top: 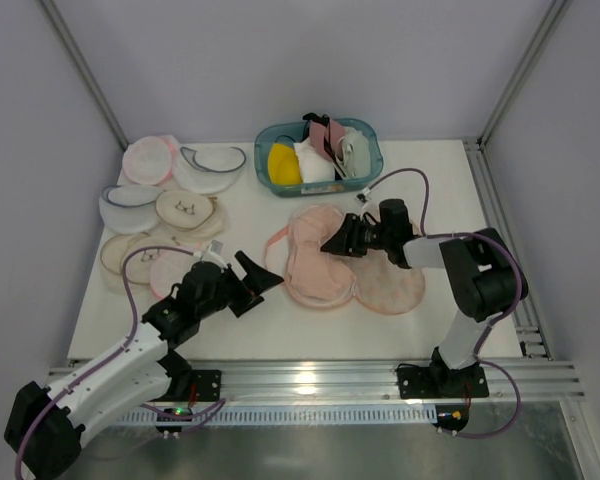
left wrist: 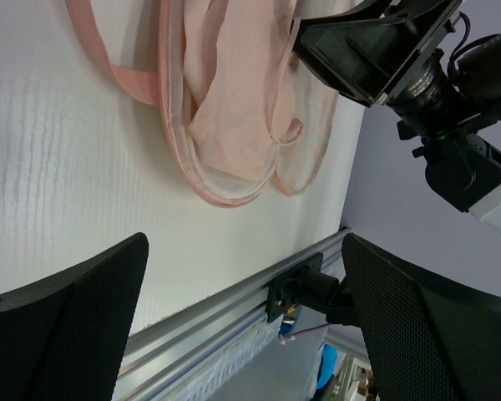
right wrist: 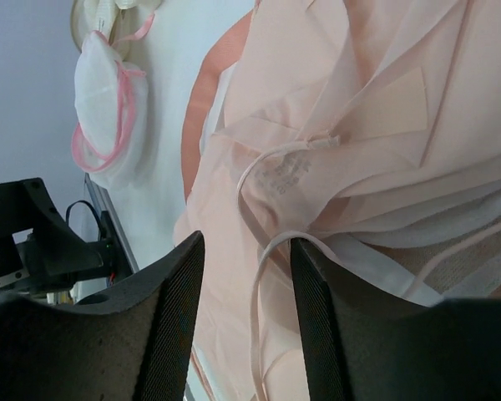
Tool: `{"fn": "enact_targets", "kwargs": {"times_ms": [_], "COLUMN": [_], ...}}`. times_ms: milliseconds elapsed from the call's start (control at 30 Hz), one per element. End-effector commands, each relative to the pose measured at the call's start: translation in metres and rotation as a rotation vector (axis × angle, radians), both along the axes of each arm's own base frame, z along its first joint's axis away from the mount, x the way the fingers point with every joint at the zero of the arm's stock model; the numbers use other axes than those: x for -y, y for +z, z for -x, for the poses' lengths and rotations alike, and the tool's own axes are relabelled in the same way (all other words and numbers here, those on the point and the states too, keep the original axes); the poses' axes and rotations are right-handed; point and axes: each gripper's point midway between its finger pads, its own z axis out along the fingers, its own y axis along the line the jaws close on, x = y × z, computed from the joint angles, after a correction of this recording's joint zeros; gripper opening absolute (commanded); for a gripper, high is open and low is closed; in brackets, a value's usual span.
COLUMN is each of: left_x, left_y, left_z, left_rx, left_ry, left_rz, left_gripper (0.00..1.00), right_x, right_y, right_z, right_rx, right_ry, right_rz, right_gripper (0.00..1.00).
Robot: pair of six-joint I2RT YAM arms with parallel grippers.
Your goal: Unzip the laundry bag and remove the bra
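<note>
Top external: bra (top: 315,262) mid-table, covering laundry bag's (top: 395,285) left lobe. R gripper (top: 338,240) spread over bra, L gripper (top: 260,275) spread at bra's 9 o'clock. Teal basket (top: 365,165) at 12, mesh pouches (top: 205,170) at 10.

Place: a robotics lab test cell, from where I stand.
Walls: plain pale grey panels (top: 280,60) on three sides, framed by bare aluminium posts (top: 85,75).
Bench: white table (top: 450,190) with a slotted aluminium rail (top: 320,380) along its near edge.
Machines: left arm (top: 120,365) and right arm (top: 475,285) bolted to that rail, purple cables (top: 128,300) looping off them.
Props: mesh pouches (top: 150,158) and a teal basket (top: 372,170) set out on the table.
</note>
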Motion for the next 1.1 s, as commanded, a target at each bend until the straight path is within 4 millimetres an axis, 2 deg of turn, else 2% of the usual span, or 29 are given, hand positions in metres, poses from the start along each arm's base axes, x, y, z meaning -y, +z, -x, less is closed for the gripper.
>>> {"fn": "enact_targets", "kwargs": {"times_ms": [0,100,233,267,333,433,567,600,633,700,867,900,967,1000,1067], "left_x": [0.000,-0.002,-0.002,-0.003,-0.004,-0.005,-0.007,-0.007,-0.007,-0.009,-0.011,-0.011,-0.012,-0.013,-0.013], "left_y": [0.006,0.005,0.006,0.006,0.006,0.006,0.007,0.006,0.007,0.007,0.008,0.008,0.008,0.009,0.009], "left_z": [-0.002,-0.001,0.000,0.000,0.001,0.002,0.003,0.003,0.004,0.004,0.006,0.006,0.007,0.007,0.007], "left_rx": [0.029,0.029,0.030,0.030,0.033,0.035,0.037,0.034,0.035,0.035,0.038,0.039,0.040,0.043,0.044], "left_ry": [0.003,0.006,0.007,0.010,0.016,0.017,0.019,0.021,0.020,0.025,0.030,0.030,0.032,0.034,0.034], "left_rz": [0.013,0.011,0.015,0.014,0.016,0.021,0.023,0.022,0.023,0.020,0.024,0.022,0.022,0.023,0.023], "left_gripper": [0.99,0.99,1.00,1.00,0.99,0.99,1.00,1.00,0.99,0.99,0.99,0.99,0.99,0.99,0.99], "right_x": [-0.002,-0.002,0.004,0.007,0.008,0.005,0.000,-0.002,-0.003,-0.005,-0.008,-0.009,-0.010,-0.013,-0.014], "right_y": [0.001,-0.007,-0.027,-0.030,-0.041,-0.045,-0.046,-0.046,-0.046,-0.042,-0.023,-0.008,0.009,0.032,0.056], "right_z": [-0.014,-0.017,-0.024,-0.031,-0.028,-0.028,-0.031,-0.030,-0.029,-0.030,-0.022,-0.023,-0.018,-0.017,-0.013], "right_rx": [0.039,0.027,-0.010,-0.001,-0.027,-0.032,-0.027,-0.032,-0.031,-0.021,0.016,0.049,0.075,0.124,0.160], "right_ry": [-0.013,-0.034,-0.088,-0.119,-0.122,-0.117,-0.107,-0.098,-0.090,-0.085,-0.062,-0.063,-0.052,-0.048,-0.034], "right_rz": [0.083,0.135,0.260,0.303,0.349,0.379,0.397,0.389,0.382,0.370,0.316,0.296,0.266,0.235,0.199], "right_gripper": [0.50,0.51,0.51,0.51,0.51,0.50,0.35,0.23,0.16,0.04,0.04,0.04,0.04,0.04,0.04]}}
